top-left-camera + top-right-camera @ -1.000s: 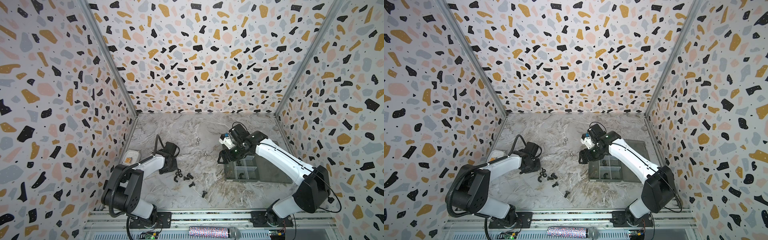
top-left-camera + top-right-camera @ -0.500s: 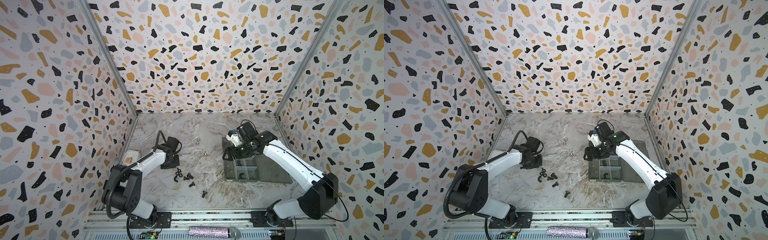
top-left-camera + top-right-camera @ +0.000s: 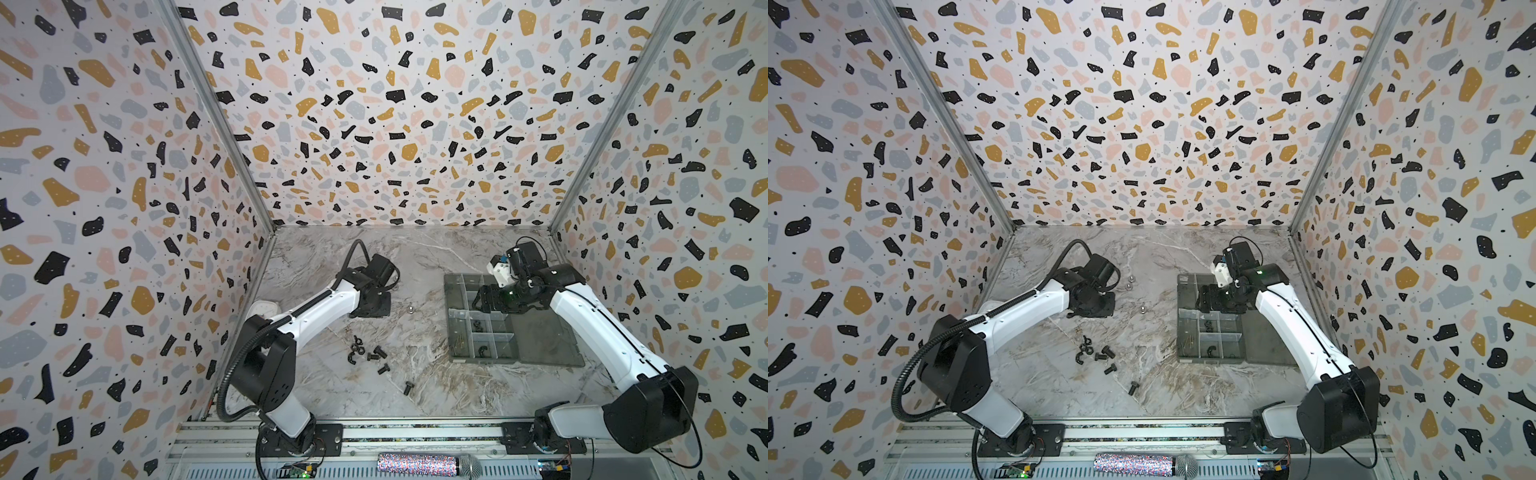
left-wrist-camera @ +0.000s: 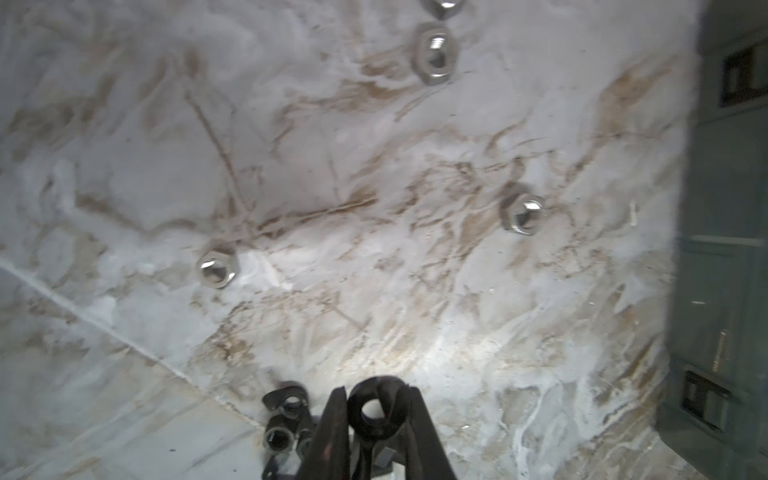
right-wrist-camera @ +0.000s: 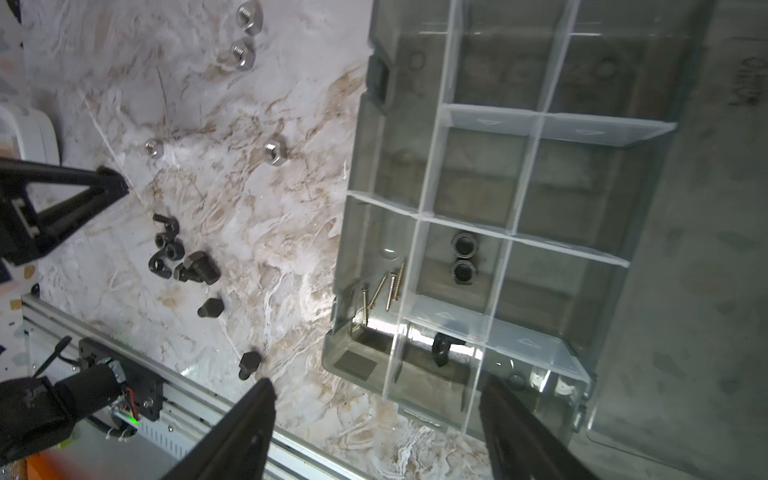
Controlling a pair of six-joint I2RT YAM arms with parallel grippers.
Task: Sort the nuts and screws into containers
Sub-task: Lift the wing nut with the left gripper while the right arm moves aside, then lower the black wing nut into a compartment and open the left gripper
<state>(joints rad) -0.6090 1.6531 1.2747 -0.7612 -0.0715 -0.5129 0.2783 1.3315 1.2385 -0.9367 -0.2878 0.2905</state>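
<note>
Pulling away from the loose black pile, the left tool has shifted back and toward the middle of the desk over the last second. It is clenched on a black winged nut pinched between its tips.

The right tool has swung off the bare desk and now hangs over the box, jaws spread wide with nothing in them.

So one nut looks ready to carry across, and the drop zone is partly shadowed by the other arm. Inside the box, brass screws, two ring nuts and one winged piece each lie in their own compartment. That last compartment looks like the place for the held nut.

Several bolts and the silver nuts remain on the desk, so much of the sorting is left.
</note>
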